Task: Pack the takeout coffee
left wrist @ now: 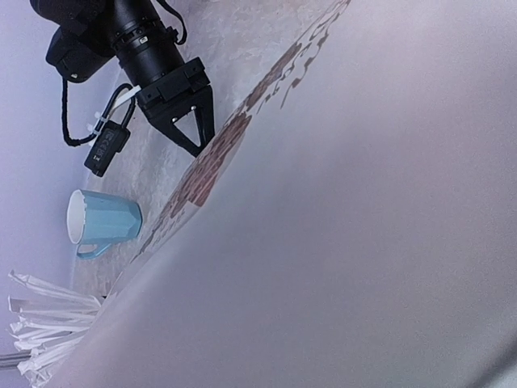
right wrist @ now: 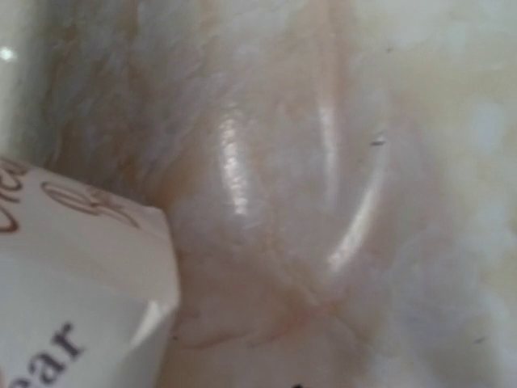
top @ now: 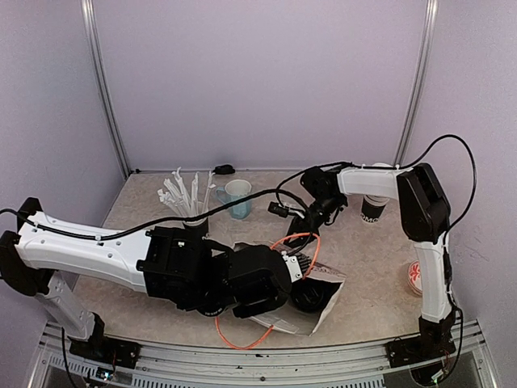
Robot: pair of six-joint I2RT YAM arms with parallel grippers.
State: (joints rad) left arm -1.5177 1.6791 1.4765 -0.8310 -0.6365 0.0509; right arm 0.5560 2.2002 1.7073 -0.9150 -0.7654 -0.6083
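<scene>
A stack of black takeout cups (top: 373,208) with white lettering stands upright at the back right. Another dark round cup or lid (top: 309,296) shows in the mouth of a white paper bag (top: 317,319) lying at front centre. My left gripper (top: 284,279) is at the bag's mouth, and its fingers are hidden. The bag's white side (left wrist: 339,242) fills the left wrist view. My right gripper (top: 302,232) is at the bag's top edge by the orange handle (top: 313,242). In the left wrist view my right gripper (left wrist: 199,148) has its tips together on the bag's rim. The right wrist view shows only blurred tabletop and a bag corner (right wrist: 73,307).
A light blue mug (top: 237,198) stands at the back centre and shows in the left wrist view (left wrist: 101,222). A black cup of white sticks (top: 187,206) stands to its left. A round white and red disc (top: 416,277) lies at the right. The bag's second orange handle (top: 234,339) loops toward the front edge.
</scene>
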